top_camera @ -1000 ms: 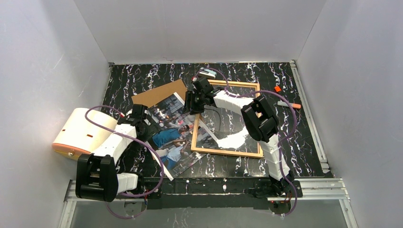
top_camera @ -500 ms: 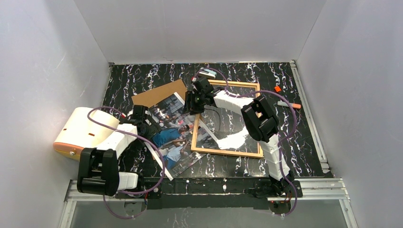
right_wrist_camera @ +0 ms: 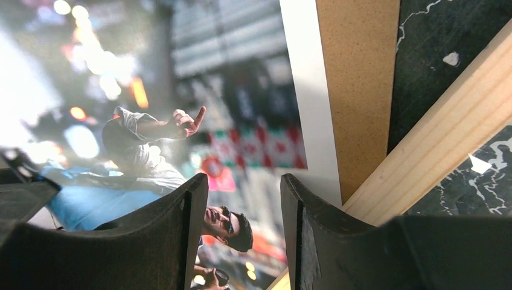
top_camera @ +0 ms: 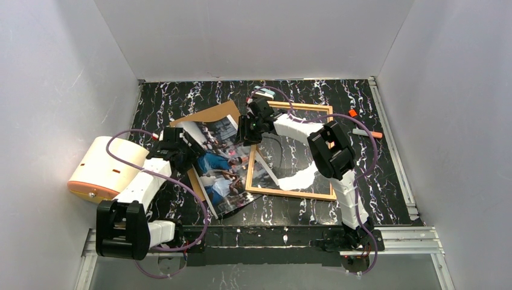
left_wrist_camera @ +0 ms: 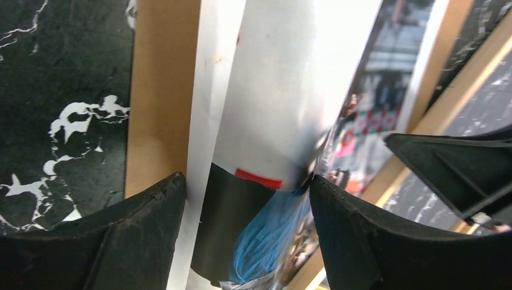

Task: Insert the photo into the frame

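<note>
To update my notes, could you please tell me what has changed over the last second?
The left pincer moved away from its base and began closing around an edge of the photo, swinging it further over the backing board. The right pincer and the frame stayed put.

We see a black, white-veined marble tabletop point(top_camera: 181, 99) enclosed by plain pale walls point(top_camera: 253, 36) at nine, twelve and three o'clock; an aluminium rail point(top_camera: 410, 232) borders six o'clock.

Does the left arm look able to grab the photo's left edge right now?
Probably yes. The open left gripper straddles the bowed left edge of the photo, with nothing else between its fingers. The backing board lies underneath.
</note>
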